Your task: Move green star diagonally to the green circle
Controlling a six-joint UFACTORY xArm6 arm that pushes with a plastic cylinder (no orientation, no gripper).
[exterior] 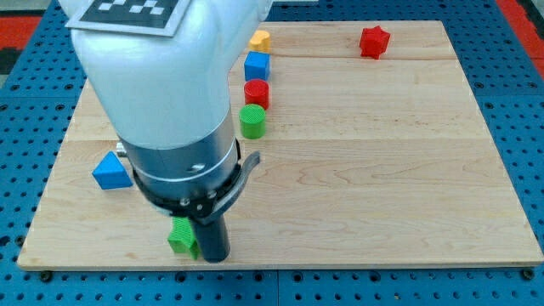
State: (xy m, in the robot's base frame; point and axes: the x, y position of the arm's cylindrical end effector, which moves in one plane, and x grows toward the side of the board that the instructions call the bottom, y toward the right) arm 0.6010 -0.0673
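One wooden table (382, 195), lying on a blue perforated base (518, 93), carries seven blocks, one of each kind. Four of them stand in a column near the view's top, just left of centre. From the top down these are one yellow block (260, 39), whose shape is partly cut off by the arm and cannot be told with certainty, one blue cube (257, 65), one red cylinder (257, 93) and one green circle (252, 121). Neighbours in the column stand close or touching.

One red star (374, 41) stands alone, at about 2 o'clock from the green circle and well apart from it. One blue triangle (111, 171) lies near the view's left edge, at about 8 o'clock from the green circle.

One green star (183, 235) sits near the table's bottom edge, at about 7 o'clock from the green circle and well apart from it.

The single arm (161, 93), white above and grey below, covers the view's upper left. It ends in a plain dark rod, a tool with no jaws that holds nothing. My tip (214, 256) stands just beside the green star, at its 4 o'clock, seemingly in contact with it.
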